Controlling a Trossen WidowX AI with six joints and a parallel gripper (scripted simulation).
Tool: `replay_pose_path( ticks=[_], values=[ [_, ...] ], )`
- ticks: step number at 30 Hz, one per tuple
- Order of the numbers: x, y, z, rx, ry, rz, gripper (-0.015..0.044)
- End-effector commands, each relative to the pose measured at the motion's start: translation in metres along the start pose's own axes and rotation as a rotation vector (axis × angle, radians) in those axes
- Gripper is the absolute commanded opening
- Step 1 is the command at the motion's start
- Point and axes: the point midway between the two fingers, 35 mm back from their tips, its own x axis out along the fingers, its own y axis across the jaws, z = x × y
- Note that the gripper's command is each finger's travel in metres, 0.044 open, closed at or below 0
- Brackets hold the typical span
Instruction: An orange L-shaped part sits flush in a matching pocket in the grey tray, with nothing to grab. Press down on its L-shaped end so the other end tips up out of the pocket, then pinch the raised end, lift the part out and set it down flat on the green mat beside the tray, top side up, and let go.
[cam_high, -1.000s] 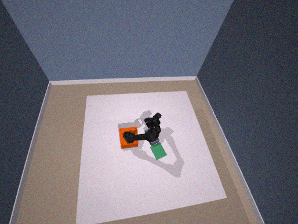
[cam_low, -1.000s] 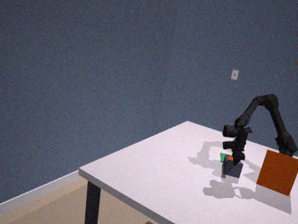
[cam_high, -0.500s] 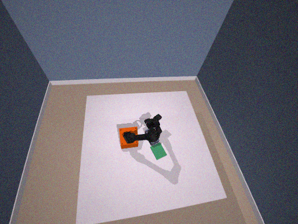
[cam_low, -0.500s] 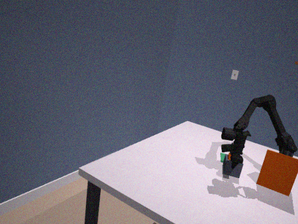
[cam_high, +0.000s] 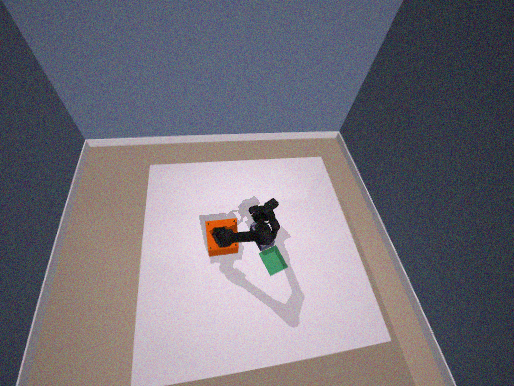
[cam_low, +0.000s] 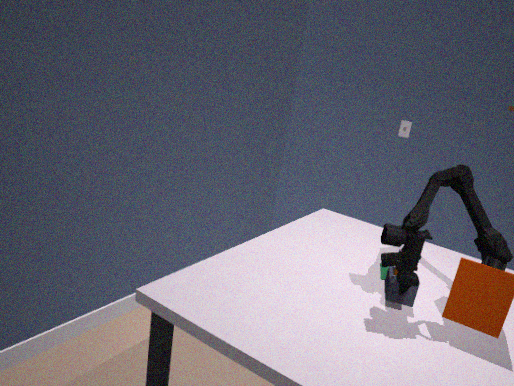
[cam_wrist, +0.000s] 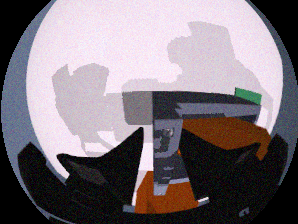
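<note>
The orange part (cam_wrist: 225, 132) (cam_low: 395, 271) shows its long end raised above the rim of the grey tray (cam_wrist: 215, 109) (cam_low: 400, 300), in shadow beyond the right finger in the wrist view. Its L-shaped end is mostly hidden by the fingers. My gripper (cam_wrist: 159, 130) (cam_low: 407, 282) is partly open, with nothing seen pinched between its fingers. It is low at the tray, over the end away from the raised end. Whether a fingertip touches the part cannot be made out. The green mat (cam_high: 272, 261) (cam_wrist: 248, 95) (cam_low: 384, 272) lies beside the tray.
The orange base block (cam_high: 222, 250) (cam_low: 477, 297) (cam_wrist: 172, 200) stands under the arm's base, a short way from the tray. The arm hides most of the tray in the top view. Arm shadows fall on the white table (cam_high: 200, 310) (cam_low: 280, 295).
</note>
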Motion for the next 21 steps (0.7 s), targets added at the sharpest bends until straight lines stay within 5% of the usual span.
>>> replay_pose_path(
  ticks=[1,21],
  values=[
    [0.002,-0.002,-0.002,-0.004,0.006,-0.008,0.018],
    [-0.009,0.008,-0.001,-0.003,0.004,-0.004,0.018]
  ],
)
